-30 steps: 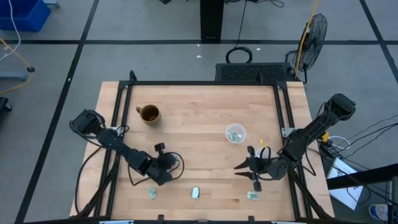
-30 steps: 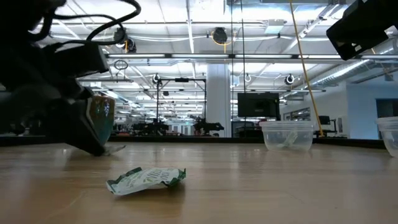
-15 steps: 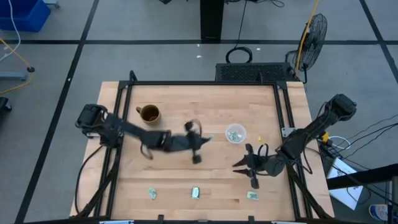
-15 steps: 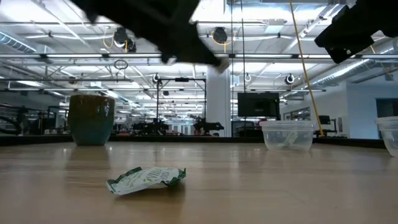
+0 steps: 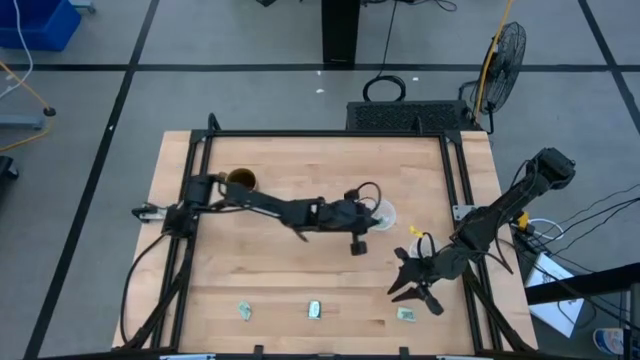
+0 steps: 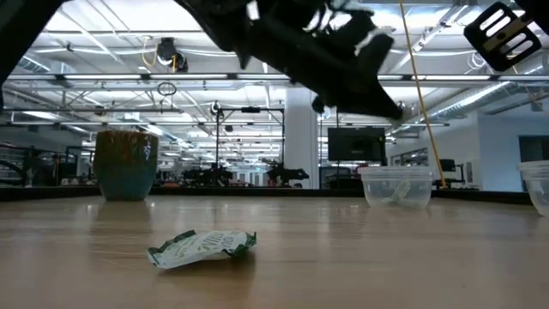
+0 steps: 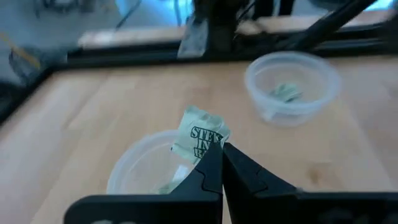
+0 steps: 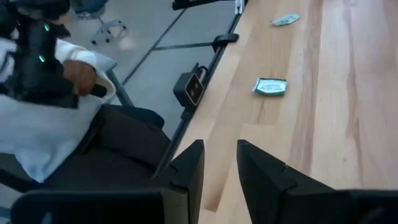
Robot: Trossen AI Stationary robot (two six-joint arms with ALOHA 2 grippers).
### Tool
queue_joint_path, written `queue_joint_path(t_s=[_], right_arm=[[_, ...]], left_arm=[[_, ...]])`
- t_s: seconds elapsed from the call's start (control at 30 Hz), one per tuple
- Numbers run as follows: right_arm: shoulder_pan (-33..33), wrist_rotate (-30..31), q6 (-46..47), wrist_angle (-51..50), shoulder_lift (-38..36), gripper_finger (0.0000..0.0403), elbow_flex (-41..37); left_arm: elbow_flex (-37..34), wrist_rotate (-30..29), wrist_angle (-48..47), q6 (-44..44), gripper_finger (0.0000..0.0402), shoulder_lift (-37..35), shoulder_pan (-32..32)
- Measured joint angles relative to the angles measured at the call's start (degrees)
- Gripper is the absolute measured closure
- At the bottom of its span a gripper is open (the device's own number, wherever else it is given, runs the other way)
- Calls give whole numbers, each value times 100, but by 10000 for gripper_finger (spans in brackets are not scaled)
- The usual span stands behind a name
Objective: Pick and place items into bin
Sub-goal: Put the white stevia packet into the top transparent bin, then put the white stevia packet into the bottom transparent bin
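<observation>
The items are small pale green-and-white packets. Three lie flat along the table's near edge (image 5: 244,311), (image 5: 314,310), (image 5: 406,314); the low view shows one packet (image 6: 204,245). My left gripper (image 5: 368,214) is shut on another packet (image 7: 200,137) above the clear bin (image 7: 134,165), which also shows from above as the bin (image 5: 386,214). A second clear bin (image 7: 292,87) with a packet inside stands farther off. My right gripper (image 5: 415,290) is open and touches nothing, just on the far side of the right-hand packet; its wrist view shows two packets (image 8: 270,86), (image 8: 285,20). My left gripper pinches the printed packet by its lower edge (image 7: 208,149) between the two fingertips (image 7: 214,163). The arm reaches in from the table's left, slanting down. The packet stands out beyond the fingertips, lifted clear, over the bin's rim.
A brown mug (image 5: 240,182) stands at the far left of the table, also seen as the mug (image 6: 127,163). A black frame rail runs round the table (image 5: 300,135). A seated person (image 8: 68,118) shows beyond the table's edge in the right wrist view. A small yellow bit (image 5: 421,230) lies near the right arm.
My left arm has risen from the near-left of the table and swung quickly right and toward the far side, ending over the clear bin. My right gripper has shifted a little toward the near edge and turned, staying open. The packets on the table have not moved.
</observation>
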Motion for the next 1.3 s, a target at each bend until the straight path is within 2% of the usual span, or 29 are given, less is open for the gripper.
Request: queue_joint_path(t_s=[0.2, 0.43, 0.77, 1.0, 1.17, 1.3], right_arm=[[24, -2, 48, -196, 0, 314, 0], [24, 2, 48, -321, 2, 314, 0], [26, 2, 131, -326, 2, 314, 0], [26, 19, 73, -324, 2, 314, 0], [28, 775, -272, -347, 2, 314, 0], [28, 1029, -34, -506, 4, 314, -2]], left_arm=[[321, 19, -299, -323, 388, 432, 212], [324, 24, -467, -515, 396, 440, 454], [324, 369, -588, -607, 322, 499, 526], [325, 324, -423, -711, 303, 494, 522], [322, 437, -483, -856, 304, 399, 515], [320, 700, -738, -849, 304, -174, 517]])
